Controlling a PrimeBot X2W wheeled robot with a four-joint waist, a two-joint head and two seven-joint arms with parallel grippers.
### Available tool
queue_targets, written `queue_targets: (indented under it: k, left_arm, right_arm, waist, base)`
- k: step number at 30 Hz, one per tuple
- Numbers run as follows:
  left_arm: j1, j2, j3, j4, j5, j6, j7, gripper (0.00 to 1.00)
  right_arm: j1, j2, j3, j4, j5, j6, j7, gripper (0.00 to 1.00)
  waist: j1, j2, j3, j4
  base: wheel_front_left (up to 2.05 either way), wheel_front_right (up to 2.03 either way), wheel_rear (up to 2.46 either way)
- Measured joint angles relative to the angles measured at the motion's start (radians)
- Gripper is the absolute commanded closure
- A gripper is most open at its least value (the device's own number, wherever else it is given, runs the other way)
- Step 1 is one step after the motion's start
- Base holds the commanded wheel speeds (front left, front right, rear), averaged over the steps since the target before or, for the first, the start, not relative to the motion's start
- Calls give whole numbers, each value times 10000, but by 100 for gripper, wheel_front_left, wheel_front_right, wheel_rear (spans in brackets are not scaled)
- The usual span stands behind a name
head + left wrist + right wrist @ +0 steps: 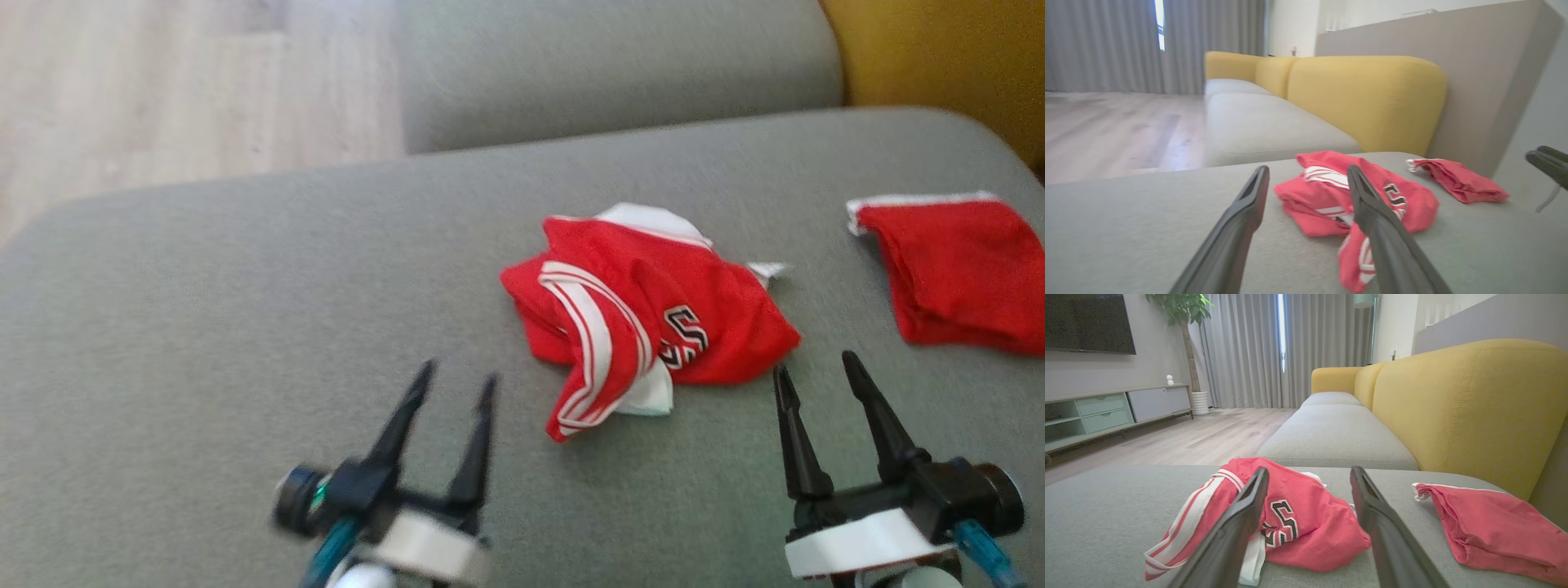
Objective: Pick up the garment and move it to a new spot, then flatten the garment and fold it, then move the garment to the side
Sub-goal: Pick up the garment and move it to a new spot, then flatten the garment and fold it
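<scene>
The garment [645,318], lying just ahead between the left gripper [459,371] and right gripper [815,363], is thin red cloth, smooth with a faint sheen, trimmed in matt white bands. Both claws' fingers [796,441] look like dark matt plastic. Under them the cushion [245,327] is grey woven fabric, matt and finely grained. Beyond the left claw, the floor [163,82] is pale smooth wood.

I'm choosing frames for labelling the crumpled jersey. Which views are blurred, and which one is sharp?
Head view: soft overall; the left hand is the most smeared, and the jersey number is fuzzy but readable. Left wrist view: blurred throughout, with the jersey's edges washed out. Right wrist view: sharpest, with a crisp number; the bright strip between the curtains glares slightly.
</scene>
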Motion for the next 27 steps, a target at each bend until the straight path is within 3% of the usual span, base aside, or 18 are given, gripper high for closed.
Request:
queue_targets:
  k: [6,10,15,27]
  left_arm:
    - [2351,111,1854,-1653,1524,593,0,0]
    - [3654,-31,2675,-2213,2228,683,0,0]
    - [4529,-347,3313,-2284,2698,435,0,0]
    - [4637,-828,4362,-2347,3277,-90,0,0]
  right_arm:
    - [470,61,-79,173,261,0,0,0]
    - [1071,94,-15,360,537,0,0,0]
    - [1489,109,-180,491,905,0,0,0]
    - [1528,115,128,510,978,0,0,0]
  waist:
    - [-1,0,-665,534]
    - [0,0,-989,770]
    - [0,0,-1211,956]
    - [2,0,-1236,995]
  base:
    - [0,0,0]
    - [0,0,0]
    - [0,0,0]
    - [0,0,0]
